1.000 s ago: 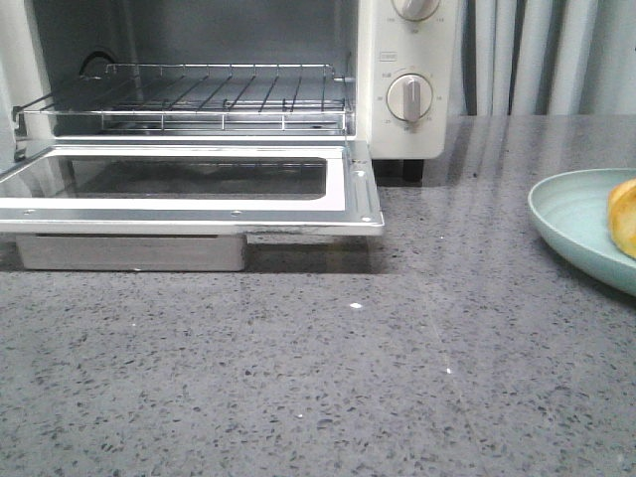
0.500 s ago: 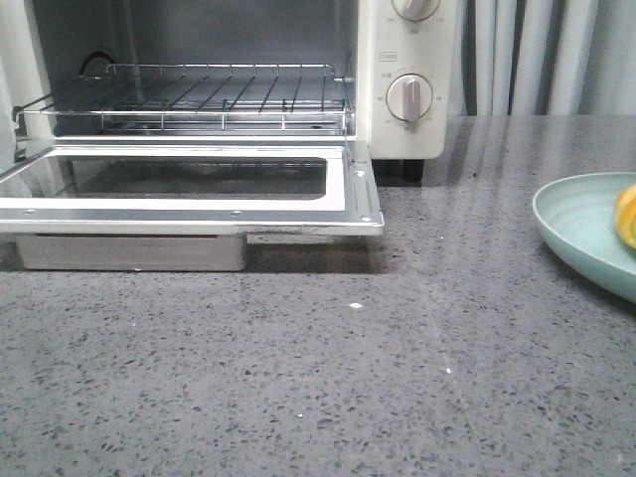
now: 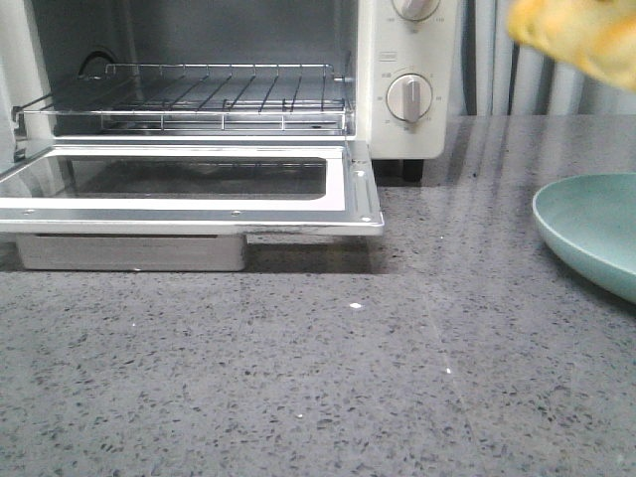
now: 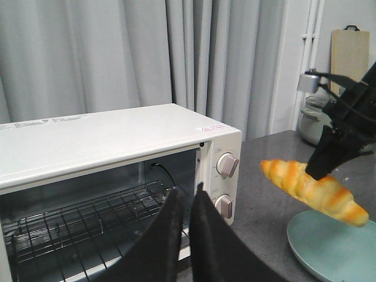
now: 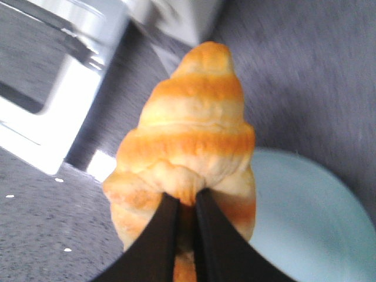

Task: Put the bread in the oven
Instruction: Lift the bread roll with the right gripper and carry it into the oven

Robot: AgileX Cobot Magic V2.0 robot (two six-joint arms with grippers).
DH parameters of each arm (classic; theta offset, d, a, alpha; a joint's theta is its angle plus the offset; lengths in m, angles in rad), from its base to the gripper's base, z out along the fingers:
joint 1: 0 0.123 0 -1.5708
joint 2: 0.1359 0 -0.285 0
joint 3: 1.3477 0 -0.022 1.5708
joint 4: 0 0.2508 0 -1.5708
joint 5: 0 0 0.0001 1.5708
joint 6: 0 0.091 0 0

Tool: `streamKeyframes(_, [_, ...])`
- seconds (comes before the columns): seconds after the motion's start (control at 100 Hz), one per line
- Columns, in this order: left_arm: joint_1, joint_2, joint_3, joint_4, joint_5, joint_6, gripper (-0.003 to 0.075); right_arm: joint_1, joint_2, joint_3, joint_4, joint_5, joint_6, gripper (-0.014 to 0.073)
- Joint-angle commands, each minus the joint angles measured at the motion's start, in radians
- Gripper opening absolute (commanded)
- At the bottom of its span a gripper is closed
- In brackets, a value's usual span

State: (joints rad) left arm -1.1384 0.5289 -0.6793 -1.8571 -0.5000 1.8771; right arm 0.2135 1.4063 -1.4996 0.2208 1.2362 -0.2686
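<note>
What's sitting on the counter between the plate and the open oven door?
Nothing: in the front view the grey counter is bare between the plate and the oven door.

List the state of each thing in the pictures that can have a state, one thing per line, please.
oven: door dropped fully open, wire rack bare.
bread: lifted in the air above the plate, held in the right end effector.
plate: on the counter, nothing on the visible part.
right end effector: shut on the bread.
left end effector: shut, holding nothing, near the oven.
</note>
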Motion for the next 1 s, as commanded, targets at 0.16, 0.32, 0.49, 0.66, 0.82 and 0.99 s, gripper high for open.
streamKeyframes(0.16, [-0.006,0.006,-0.034,-0.002,0.073,0.004,-0.0020,0.195,-0.009,-0.151,0.006,0.062,-0.062,-0.0073])
streamKeyframes(0.32, [-0.006,0.006,-0.034,-0.002,0.078,0.004,-0.0020,0.315,0.024,-0.165,-0.038,0.062,-0.062,-0.0072])
streamKeyframes(0.49, [-0.006,0.006,-0.034,-0.002,0.082,0.004,-0.0020,0.451,0.071,-0.165,-0.186,0.061,-0.064,-0.0073])
streamKeyframes(0.66, [-0.006,0.006,-0.034,-0.002,0.082,0.004,-0.0020,0.588,0.112,-0.165,-0.409,0.012,-0.064,-0.0073])
streamKeyframes(0.82, [-0.006,0.006,-0.034,-0.002,0.082,0.004,-0.0020,0.660,0.130,-0.165,-0.485,-0.059,-0.064,-0.0073])
streamKeyframes(0.99, [-0.006,0.006,-0.034,-0.002,0.082,0.004,-0.0020,0.669,0.141,-0.167,-0.536,-0.105,-0.064,-0.0073])
